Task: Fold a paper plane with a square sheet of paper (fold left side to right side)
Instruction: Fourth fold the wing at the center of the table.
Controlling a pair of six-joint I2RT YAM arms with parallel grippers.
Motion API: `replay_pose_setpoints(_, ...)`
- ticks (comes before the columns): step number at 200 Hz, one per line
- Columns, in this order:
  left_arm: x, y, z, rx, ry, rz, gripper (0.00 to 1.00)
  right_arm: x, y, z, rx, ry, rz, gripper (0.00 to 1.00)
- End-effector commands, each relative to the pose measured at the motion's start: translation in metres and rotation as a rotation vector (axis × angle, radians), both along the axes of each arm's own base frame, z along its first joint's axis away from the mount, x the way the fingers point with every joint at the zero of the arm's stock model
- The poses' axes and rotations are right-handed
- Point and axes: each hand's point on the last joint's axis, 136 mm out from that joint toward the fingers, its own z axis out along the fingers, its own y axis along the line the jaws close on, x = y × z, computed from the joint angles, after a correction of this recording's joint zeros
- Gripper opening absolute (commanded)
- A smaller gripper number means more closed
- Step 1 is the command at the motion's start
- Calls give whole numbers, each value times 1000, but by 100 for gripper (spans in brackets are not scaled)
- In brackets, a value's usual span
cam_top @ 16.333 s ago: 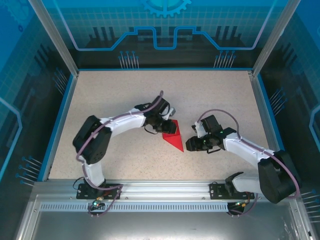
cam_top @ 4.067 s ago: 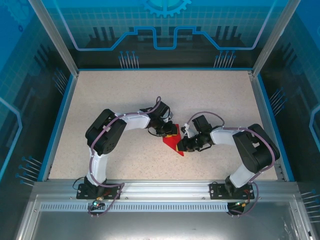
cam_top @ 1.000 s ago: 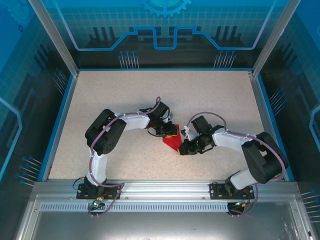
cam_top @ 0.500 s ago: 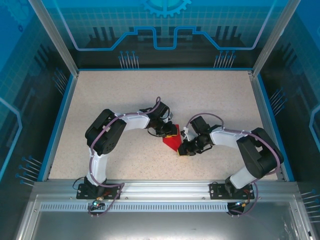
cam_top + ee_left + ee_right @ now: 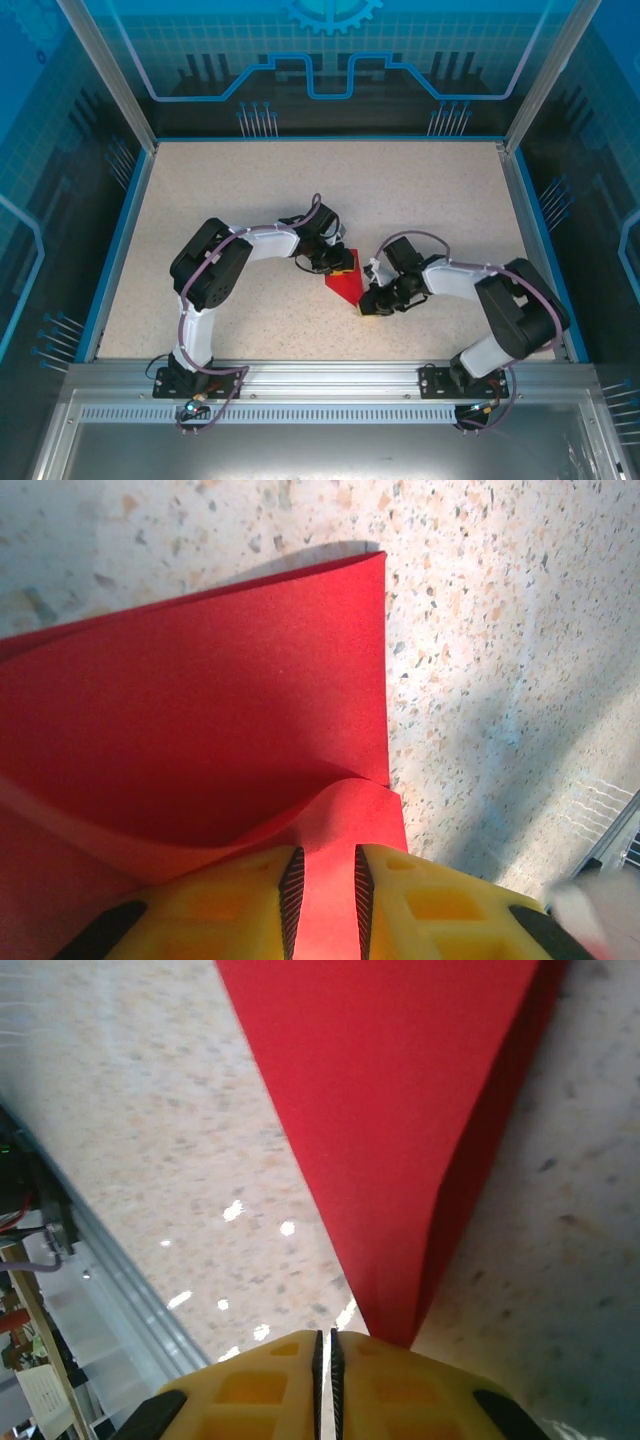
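Observation:
The square sheet of paper [image 5: 343, 284] is bright red and folded into a narrow wedge at the middle of the table, its point toward me. My left gripper [image 5: 341, 266] stands on its far end. In the left wrist view the paper [image 5: 200, 700] bulges up as a curled flap. The left gripper [image 5: 323, 880] has its jaws a little apart, with red showing through the gap. My right gripper [image 5: 366, 302] is at the near tip. In the right wrist view the paper [image 5: 400, 1110] narrows and runs under one finger of the right gripper [image 5: 325, 1345], whose pads are together.
The speckled table [image 5: 250, 200] has a low blue border and transparent walls on three sides. An aluminium rail [image 5: 320, 385] with both arm bases runs along the near edge. The two arms curve in from left and right and meet at the paper.
My right gripper has slid a little nearer, along the paper's right edge to its tip. The left gripper has come down onto the paper, which has stayed about where it was.

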Motion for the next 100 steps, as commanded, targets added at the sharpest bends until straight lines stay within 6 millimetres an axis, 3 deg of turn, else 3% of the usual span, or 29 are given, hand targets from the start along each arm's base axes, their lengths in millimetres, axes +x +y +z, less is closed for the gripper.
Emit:
replay_pose_setpoints(1, -16, 40, -39, 171, 76, 37, 26, 9, 4, 35, 80, -49, -10, 14)
replay_pose_setpoints(30, -15, 39, -39, 168, 76, 39, 26, 28, 7, 42, 95, -77, -45, 13)
replay_pose_setpoints(71, -15, 39, -38, 163, 74, 39, 26, 50, 14, 15, 50, -37, -84, 12)
replay_pose_setpoints(100, -15, 37, -36, 155, 71, 37, 26, 46, 4, -12, -35, 13, -95, 10)
